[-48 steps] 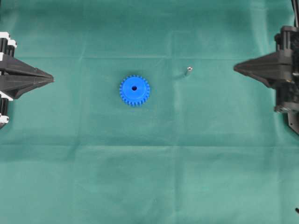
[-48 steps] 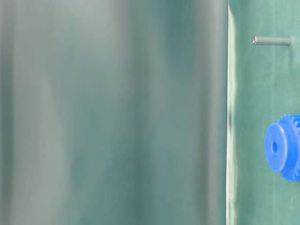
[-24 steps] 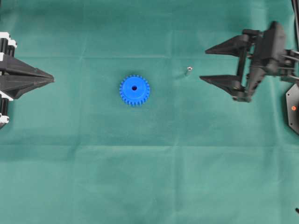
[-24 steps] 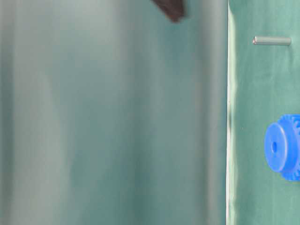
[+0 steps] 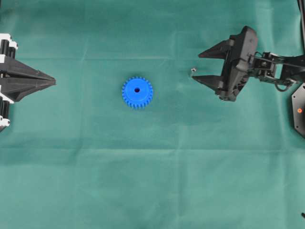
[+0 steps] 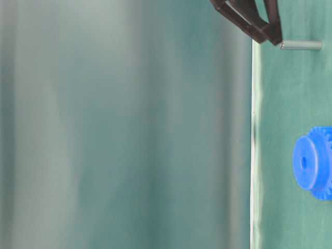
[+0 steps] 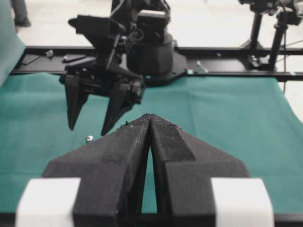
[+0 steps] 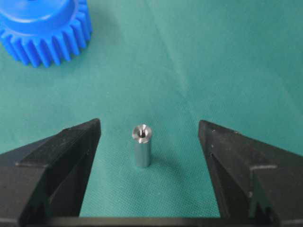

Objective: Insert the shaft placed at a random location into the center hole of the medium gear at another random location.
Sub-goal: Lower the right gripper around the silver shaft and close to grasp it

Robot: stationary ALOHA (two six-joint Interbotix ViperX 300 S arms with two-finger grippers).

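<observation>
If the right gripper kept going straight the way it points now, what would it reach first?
Probably the shaft: it stands upright between the right gripper's open jaws, untouched. The medium gear lies farther along, possibly a little to one side.

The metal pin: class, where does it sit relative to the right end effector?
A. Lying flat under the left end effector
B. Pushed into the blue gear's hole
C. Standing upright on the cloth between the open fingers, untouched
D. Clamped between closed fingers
C: the right wrist view shows the metal pin upright on the cloth, clear gaps to both fingers of the right end effector.
</observation>
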